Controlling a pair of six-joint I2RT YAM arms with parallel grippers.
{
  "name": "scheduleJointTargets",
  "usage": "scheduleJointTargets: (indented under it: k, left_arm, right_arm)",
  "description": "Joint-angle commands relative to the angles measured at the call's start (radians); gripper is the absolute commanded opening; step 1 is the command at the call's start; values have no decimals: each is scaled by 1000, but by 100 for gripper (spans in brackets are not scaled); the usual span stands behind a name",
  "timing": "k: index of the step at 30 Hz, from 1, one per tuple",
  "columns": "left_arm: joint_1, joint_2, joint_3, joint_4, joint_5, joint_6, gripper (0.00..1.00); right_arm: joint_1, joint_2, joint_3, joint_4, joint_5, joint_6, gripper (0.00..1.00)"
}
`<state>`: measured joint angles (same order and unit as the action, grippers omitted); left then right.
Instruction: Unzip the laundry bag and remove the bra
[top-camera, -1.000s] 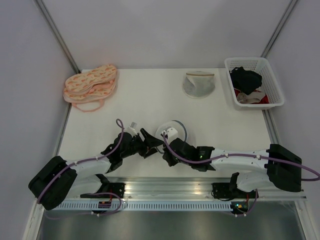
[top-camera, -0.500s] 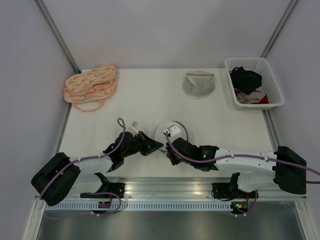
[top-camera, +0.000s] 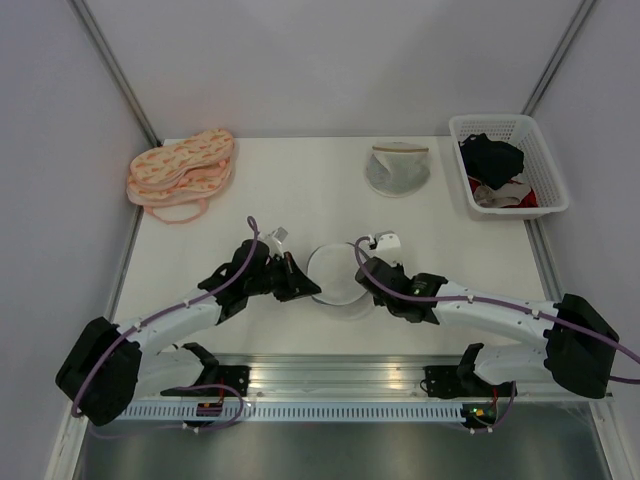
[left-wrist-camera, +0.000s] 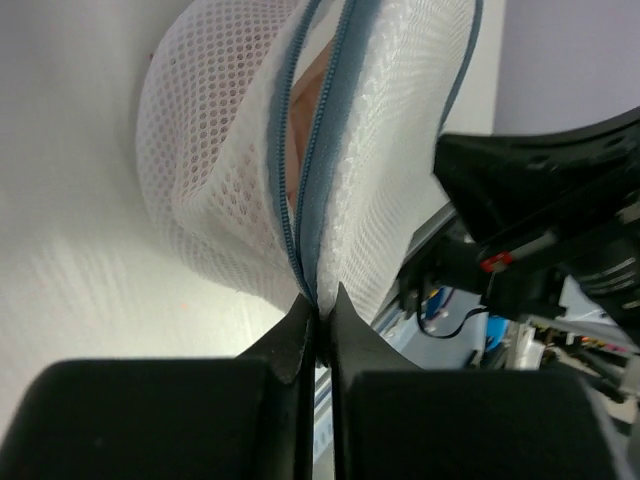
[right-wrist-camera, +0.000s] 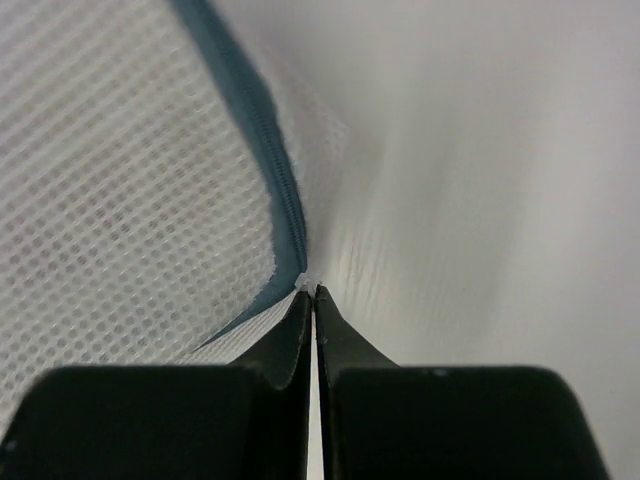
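The right arm reaches farther over the bench (top-camera: 280, 205) than a second ago, when it crouched near its front edge. The left end effector (top-camera: 314, 292), then spread wide, has since snapped shut. The laundry bag (top-camera: 340, 280) lies about where it did, at the middle of the bench towards the front, now flanked by both arms.

The left end effector is clamped on the bag's left rim, its fingers pinching the blue-grey zip (left-wrist-camera: 325, 150) where the seam runs down into the tips. Just above them the zip gapes a little and the pink bra (left-wrist-camera: 310, 90) shows inside. The right end effector (top-camera: 362, 270) is closed too, its tips pressed to the mesh on the bag's right side, beside the zip. Whether they hold any of it cannot be told. Seen from above, that wrist hides the bag's right edge.

Well behind, a stack of peach bras (top-camera: 182, 168) lies at the far left corner. A grey bag (top-camera: 397, 168) sits far centre-right, and a white basket (top-camera: 490, 119) of dark clothes at the far right.
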<state>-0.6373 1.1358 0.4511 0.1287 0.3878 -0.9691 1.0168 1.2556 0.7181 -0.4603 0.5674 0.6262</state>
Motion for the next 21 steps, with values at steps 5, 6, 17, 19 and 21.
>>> scheduleJointTargets:
  k: [5,6,17,19,21]
  left_arm:
    - [73,19,167,-328,43,343,2]
    - [94,33,181,-324,45,348,2]
    - [162,256,397,-144,-44,221,100]
    - [163,181,329,-144,-72,147,100]
    - [159,69,264,-143,-78,97,100]
  right_arm:
    - [-87,-7,21,15,126,-72,0]
    - [-87,-5,18,26,93,-86,0]
    - [-86,-44,-62,209,-256,-117,1]
    - [-86,-53,-71,247,-329,-120,0]
    - [-86,-62,-81,294,-415,-138,1]
